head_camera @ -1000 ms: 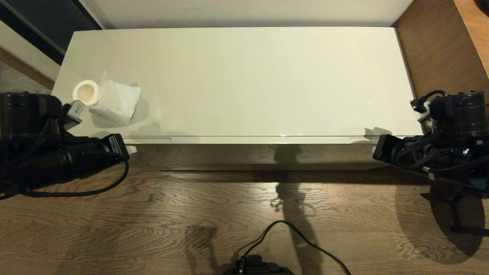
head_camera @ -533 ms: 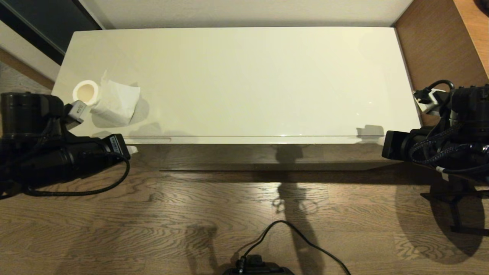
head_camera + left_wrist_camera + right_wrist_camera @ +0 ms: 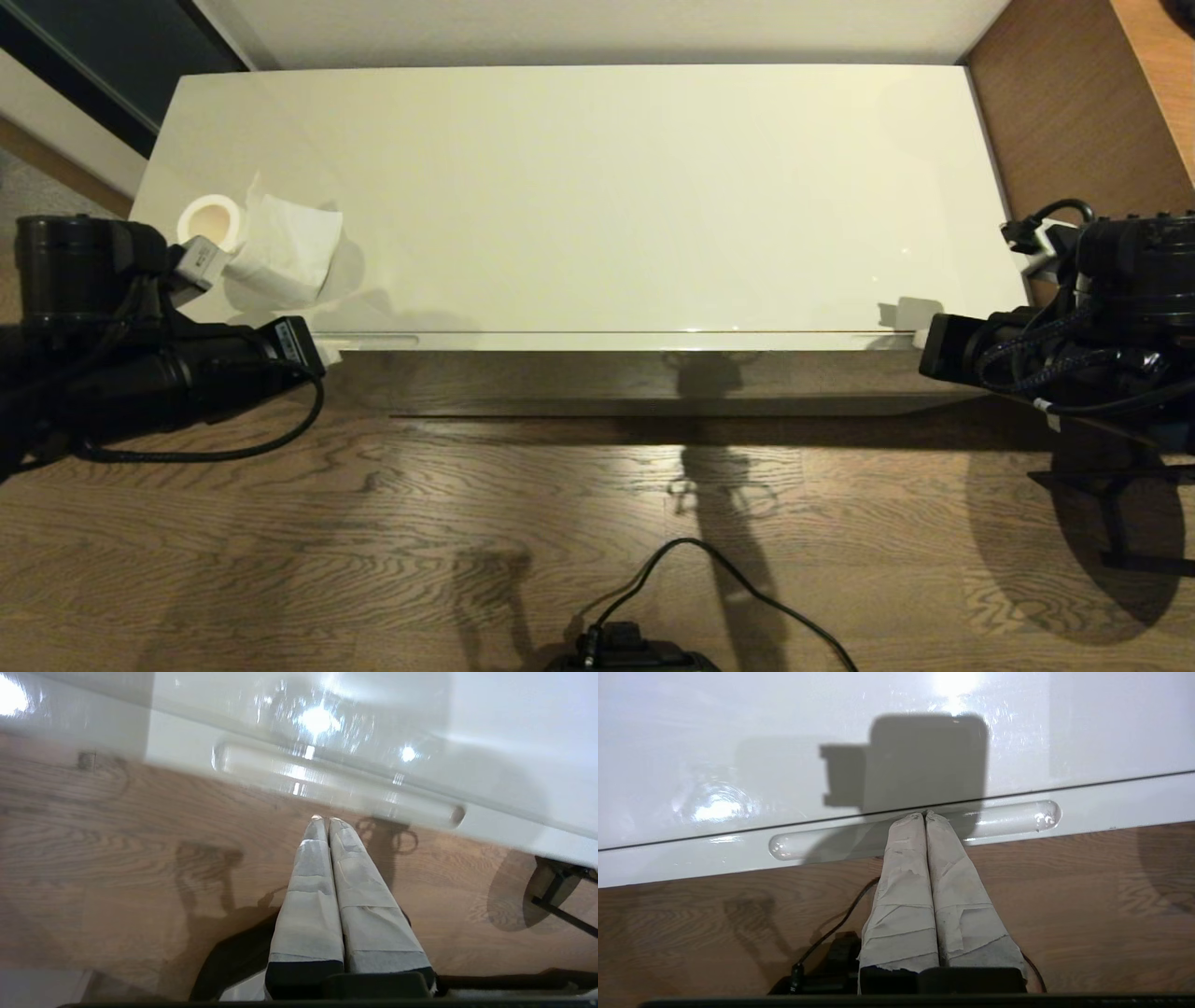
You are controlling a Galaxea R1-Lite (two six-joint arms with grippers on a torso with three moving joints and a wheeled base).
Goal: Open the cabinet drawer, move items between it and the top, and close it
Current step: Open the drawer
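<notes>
Just ahead of the right gripper [image 3: 924, 815], whose fingers are pressed together, lies one slot handle [image 3: 915, 830] of the cabinet drawer [image 3: 597, 342], its tips touching it. Beyond the left gripper [image 3: 323, 820], likewise closed, the other handle [image 3: 336, 784] sits near, not yet reached. Both tips probably should hook their slots and pull evenly, or the wide drawer may skew. Behind the left gripper, the toilet paper roll [image 3: 266, 245] rests on the top [image 3: 597, 187].

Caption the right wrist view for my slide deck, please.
Right gripper, fingers shut, tips at the drawer front's slot handle.
</notes>
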